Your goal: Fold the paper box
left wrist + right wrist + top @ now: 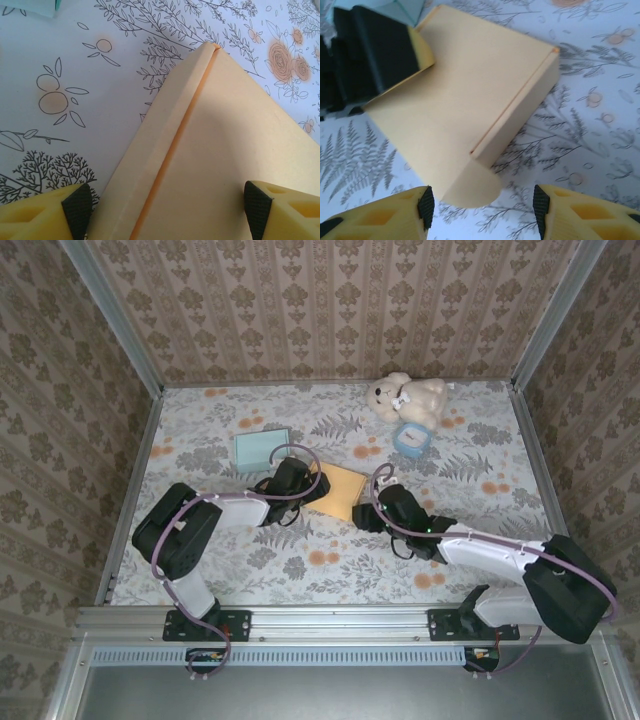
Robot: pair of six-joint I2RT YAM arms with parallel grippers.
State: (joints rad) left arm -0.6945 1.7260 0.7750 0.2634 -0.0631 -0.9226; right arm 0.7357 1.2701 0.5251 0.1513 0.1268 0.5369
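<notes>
Black arms carry purple cables, yellow fingers

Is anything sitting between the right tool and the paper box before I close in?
Nothing visible does. The paper box lies right ahead of the right tool, its rounded flap nearest the open jaws.

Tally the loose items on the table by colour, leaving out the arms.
Tan: 1, the paper box
Teal: 1, the box
Blue: 1, the small container
Cream: 1, the teddy bear
Total: 4
</notes>
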